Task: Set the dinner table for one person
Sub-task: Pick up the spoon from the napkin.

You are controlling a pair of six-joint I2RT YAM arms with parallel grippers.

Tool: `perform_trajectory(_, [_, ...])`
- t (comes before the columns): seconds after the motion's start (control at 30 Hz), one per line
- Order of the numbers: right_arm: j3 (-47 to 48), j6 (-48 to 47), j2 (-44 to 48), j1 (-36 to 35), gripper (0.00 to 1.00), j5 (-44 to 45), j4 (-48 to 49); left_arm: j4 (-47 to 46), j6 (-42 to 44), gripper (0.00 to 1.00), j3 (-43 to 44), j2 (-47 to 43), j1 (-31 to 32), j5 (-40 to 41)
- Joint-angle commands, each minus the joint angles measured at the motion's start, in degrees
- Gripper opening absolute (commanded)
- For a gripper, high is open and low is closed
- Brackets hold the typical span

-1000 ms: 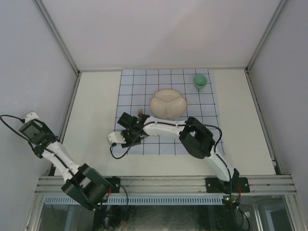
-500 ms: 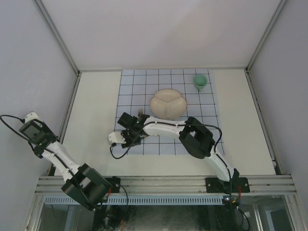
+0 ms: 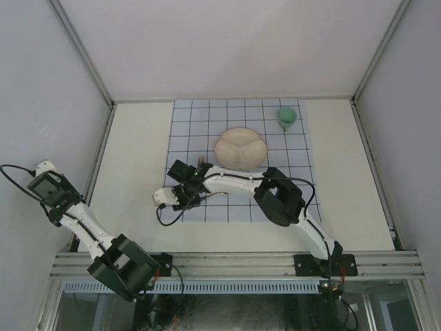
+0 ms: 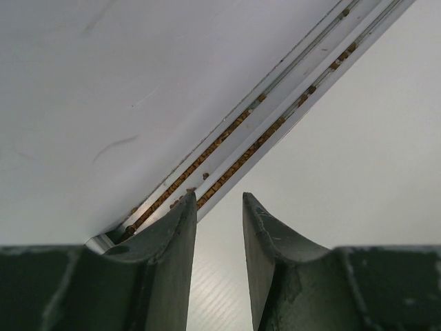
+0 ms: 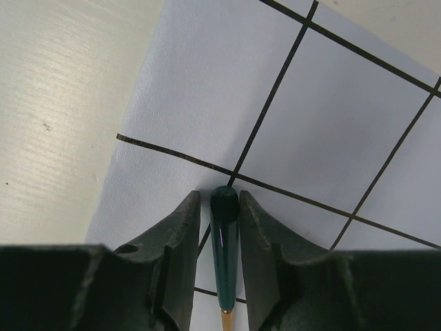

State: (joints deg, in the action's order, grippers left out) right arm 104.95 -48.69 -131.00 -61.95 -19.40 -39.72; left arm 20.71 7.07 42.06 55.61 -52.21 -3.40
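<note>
Cream-white, matte dinner table (image 3: pixel 138 172) lies under a pale-blue gridded cloth (image 3: pixel 234 117), which bears a cream three-compartment plate (image 3: pixel 240 149) and a small green cup (image 3: pixel 287 117). The right gripper (image 5: pixel 219 196) straddles a dark-green utensil handle (image 5: pixel 224 241) on the cloth; whether it pinches, I cannot tell. The left gripper (image 4: pixel 219 200) stands slightly parted, holding nothing.

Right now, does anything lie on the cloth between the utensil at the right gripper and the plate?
A fork does. The right gripper straddles the green-handled utensil on the cloth just left of the plate; the cup sits at the far right corner.
</note>
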Motion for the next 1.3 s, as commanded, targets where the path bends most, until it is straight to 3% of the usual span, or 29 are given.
perform_trajectory(0.0, [1.9,-0.3,-1.3,0.3,0.27,-1.2,0.6,-0.9,0.5,0.38,2.3,-0.1,-0.3,-0.6])
perform_trajectory(0.33, [1.7,-0.5,-1.9,0.6,0.31,-0.8,-0.3,-1.0,1.2,0.38,1.8,-0.5,-0.3,0.1])
perform_trajectory(0.57, [-0.1,-0.1,-1.3,1.4,0.00,-1.3,-0.2,-0.9,1.1,0.38,2.0,-0.7,-0.3,0.1])
perform_trajectory(0.93, [-1.6,4.5,6.1,1.2,0.00,-0.4,-0.8,-0.3,1.1,0.38,2.0,-1.6,-0.4,-0.2])
perform_trajectory(1.27, [-1.7,11.1,18.4,-2.2,0.00,15.6,0.7,0.5,0.8,0.38,2.0,-3.0,-1.2,-3.5])
